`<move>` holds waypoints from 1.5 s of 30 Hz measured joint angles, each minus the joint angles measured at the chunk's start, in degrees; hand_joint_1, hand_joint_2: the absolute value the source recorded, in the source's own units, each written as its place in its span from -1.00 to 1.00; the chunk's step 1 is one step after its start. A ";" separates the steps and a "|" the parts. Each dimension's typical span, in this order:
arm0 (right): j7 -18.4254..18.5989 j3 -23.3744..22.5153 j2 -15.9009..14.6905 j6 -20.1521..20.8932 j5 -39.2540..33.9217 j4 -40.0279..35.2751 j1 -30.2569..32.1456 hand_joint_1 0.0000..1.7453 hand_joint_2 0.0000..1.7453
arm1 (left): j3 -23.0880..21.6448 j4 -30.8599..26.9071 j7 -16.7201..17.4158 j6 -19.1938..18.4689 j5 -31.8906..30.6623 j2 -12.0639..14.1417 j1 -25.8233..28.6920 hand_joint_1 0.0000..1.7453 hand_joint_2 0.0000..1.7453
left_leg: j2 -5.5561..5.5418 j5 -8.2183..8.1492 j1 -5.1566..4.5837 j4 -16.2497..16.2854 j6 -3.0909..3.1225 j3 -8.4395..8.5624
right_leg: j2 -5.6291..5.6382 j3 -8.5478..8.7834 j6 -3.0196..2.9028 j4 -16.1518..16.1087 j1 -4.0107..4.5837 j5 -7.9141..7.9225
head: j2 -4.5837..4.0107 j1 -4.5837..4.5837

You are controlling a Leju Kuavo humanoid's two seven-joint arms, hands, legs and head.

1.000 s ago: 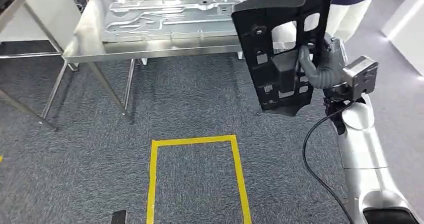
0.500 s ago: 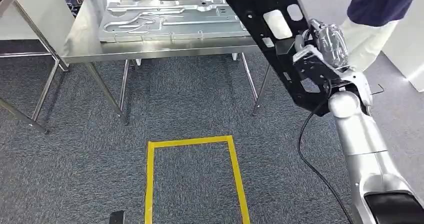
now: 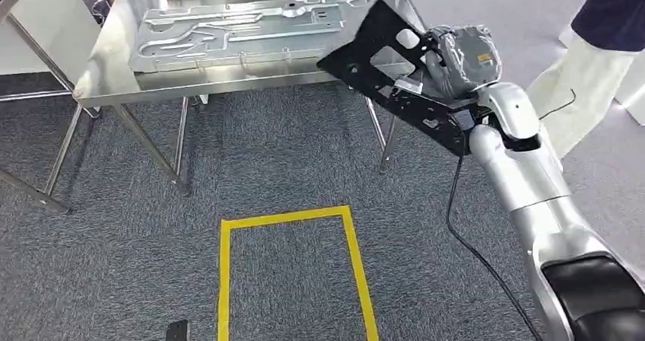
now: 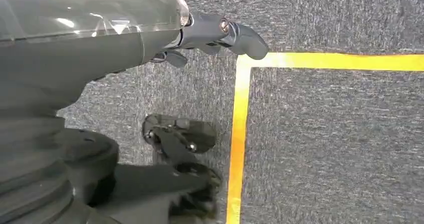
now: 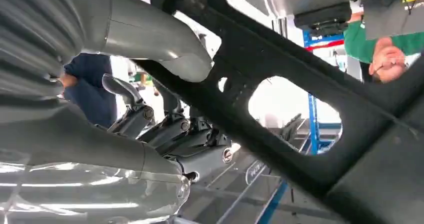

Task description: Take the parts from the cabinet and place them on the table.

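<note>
My right hand [image 3: 447, 61] grips a black perforated plastic panel [image 3: 380, 59] and holds it tilted on a slant over the right end of the steel table [image 3: 106, 78]. In the right wrist view the panel [image 5: 310, 124] crosses close in front of the hand [image 5: 165, 129], whose thumb and fingers wrap it. A large stamped silver metal part [image 3: 243, 29] lies flat on the table. My left hand [image 4: 220, 34] hangs over the carpet with its fingers loosely extended and nothing in it.
A yellow tape rectangle [image 3: 289, 219] marks the grey carpet in front of me. A person in white trousers [image 3: 586, 82] stands at the right. Another steel frame [image 3: 30, 59] stands at the far left. A black cable [image 3: 464, 234] hangs off my right arm.
My right arm has swung the black panel from upright to a slant and carried it left and forward toward the table's right end. The view has shifted a little.
</note>
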 joint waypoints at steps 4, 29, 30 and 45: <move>0.46 1.61 1.20 -0.24 1.50 3.16 -1.36 1.00 1.00 | 0.00 0.00 -0.24 -0.04 0.22 0.04 0.01 -1.00 1.00 | -0.06 9.67 0.01 -14.65 0.72 5.60 | 0.41 0.84 0.34 0.34 0.16 -0.84 | 0.00 0.00; 1.31 4.28 3.17 -1.42 4.39 12.65 -6.26 1.00 1.00 | 0.09 0.00 -0.28 -0.20 0.87 0.11 -0.03 -1.00 1.00 | -0.35 0.17 0.39 -4.14 -0.62 2.94 | -0.08 -0.27 -0.06 0.47 -0.15 -0.19 | 0.00 0.00; 1.38 4.30 3.34 -1.44 4.48 12.83 -6.23 1.00 1.00 | 0.09 0.00 -0.28 -0.20 0.87 0.11 0.06 -1.00 1.00 | -0.34 -0.91 0.38 -0.03 -0.62 0.52 | 0.03 -0.13 -0.21 0.49 0.03 -0.34 | 0.00 0.00; 6.14 7.41 8.30 -2.82 10.97 19.27 -11.55 1.00 1.00 | 0.33 0.00 -1.05 -0.79 1.77 0.59 0.23 -1.00 1.00 | -0.36 9.67 0.10 -19.77 2.72 8.49 | 0.14 -5.99 2.22 14.79 0.12 -8.25 | 0.00 0.02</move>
